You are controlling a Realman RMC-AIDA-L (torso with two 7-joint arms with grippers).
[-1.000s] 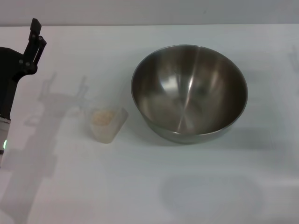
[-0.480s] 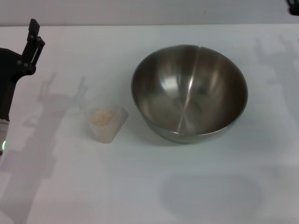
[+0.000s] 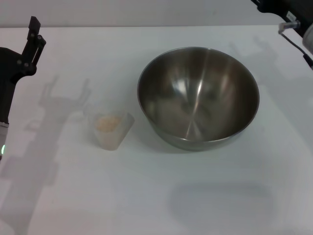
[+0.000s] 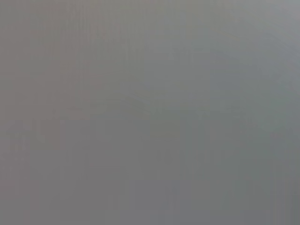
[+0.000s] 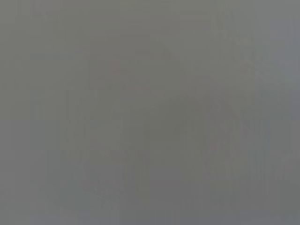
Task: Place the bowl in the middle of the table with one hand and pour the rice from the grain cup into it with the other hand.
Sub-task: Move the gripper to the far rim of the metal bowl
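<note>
Two steps ahead, neither begun: bowl point(image 3: 198, 98) resting on table point(image 3: 146, 196), grain cup point(image 3: 112, 131) holding rice point(image 3: 107, 122) just left of the bowl, left gripper point(image 3: 33, 36) far left of it, right gripper point(image 3: 268, 5) beyond its far-right side (grip of either impossible to tell); next, probably lowering onto the bowl's rim.

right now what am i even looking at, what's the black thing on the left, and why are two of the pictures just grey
This is a two-armed robot seen from its own cameras. The head view looks down on a white table. The black thing at the left edge is its left gripper, raised and holding nothing. Part of the right arm shows in the far right corner; its gripper is out of view. On the table stand a large steel bowl, empty inside, and beside it, apart, a small clear grain cup with rice in it. The two grey pictures come from cameras on the wrists; they show nothing recognisable.
</note>
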